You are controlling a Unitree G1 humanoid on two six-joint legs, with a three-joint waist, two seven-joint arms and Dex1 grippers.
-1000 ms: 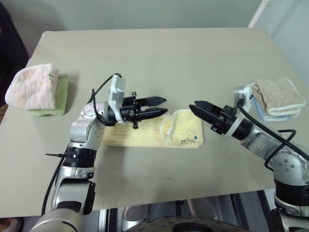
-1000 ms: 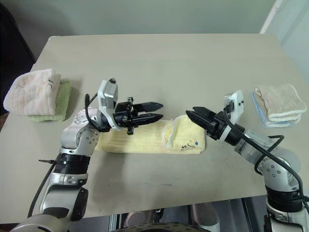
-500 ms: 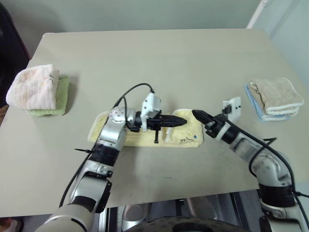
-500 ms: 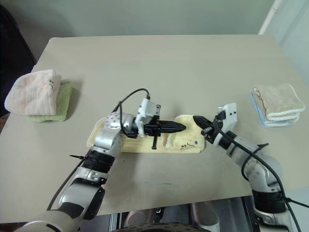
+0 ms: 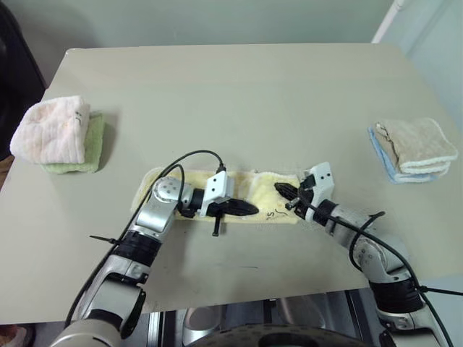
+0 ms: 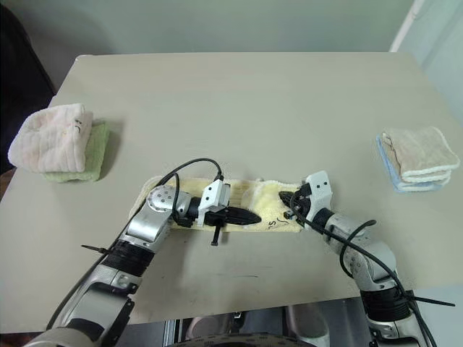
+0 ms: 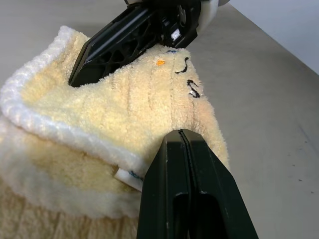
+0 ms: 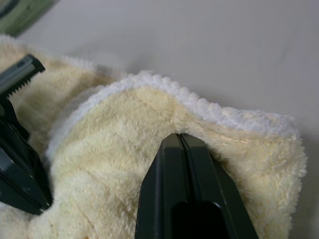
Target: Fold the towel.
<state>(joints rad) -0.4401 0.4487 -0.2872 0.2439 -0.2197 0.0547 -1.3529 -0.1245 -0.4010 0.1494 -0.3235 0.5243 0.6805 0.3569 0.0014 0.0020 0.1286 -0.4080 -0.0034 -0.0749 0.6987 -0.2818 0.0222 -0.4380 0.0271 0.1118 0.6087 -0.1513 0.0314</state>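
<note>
Head view: the towel [image 5: 217,195] lay long-axis across the near table [image 5: 239,94], left hand [image 5: 242,210] low over its middle and right hand [image 5: 283,191] low on its right end.
Left wrist: fingers [image 7: 192,199] shut, tips pressed to terry.
Right wrist: fingers [image 8: 187,194] shut; any cloth pinched was hidden.

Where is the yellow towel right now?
The yellow towel lies stretched along the near middle of the table, between the left gripper and right gripper, both shut with tips on it.
</note>
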